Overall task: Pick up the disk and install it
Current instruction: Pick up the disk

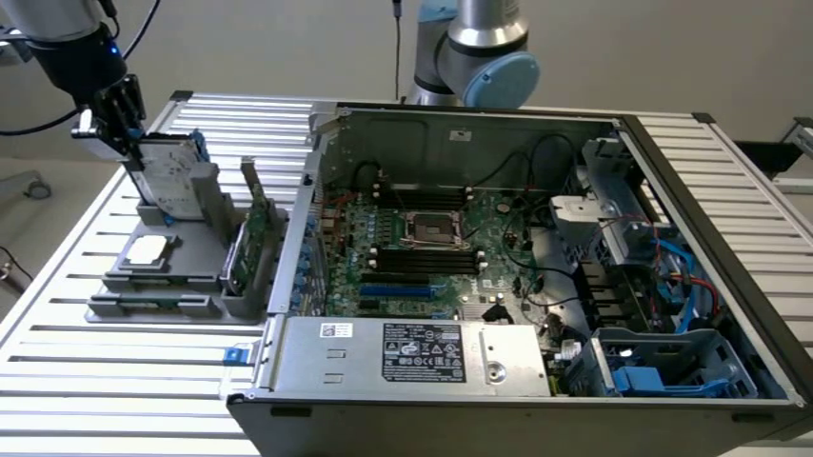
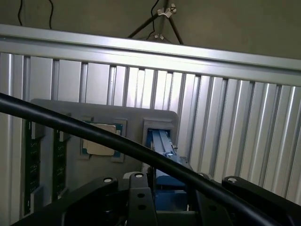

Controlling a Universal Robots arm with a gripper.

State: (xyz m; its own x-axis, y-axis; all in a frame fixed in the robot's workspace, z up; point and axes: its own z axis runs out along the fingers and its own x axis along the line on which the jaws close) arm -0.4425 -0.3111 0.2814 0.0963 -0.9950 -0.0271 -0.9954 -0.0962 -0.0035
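Observation:
The disk (image 1: 171, 179), a silver-grey drive with a white label and blue rails, stands on edge in a slot of the grey holder tray (image 1: 152, 309) at the exterior view's left. My gripper (image 1: 128, 133) reaches down over its upper far corner, fingers on both sides, shut on it. In the wrist view the disk's blue rail and silver edge (image 2: 162, 143) run from the holder's slot (image 2: 136, 113) up between my gripper (image 2: 167, 190).
A flat silver square piece (image 1: 147, 249) and an upright green card (image 1: 261, 228) also sit in the holder. The open computer case (image 1: 508, 124) lies to the right, with a blue drive bay (image 1: 661, 367) at its near right corner. A black cable (image 2: 94, 134) crosses the wrist view.

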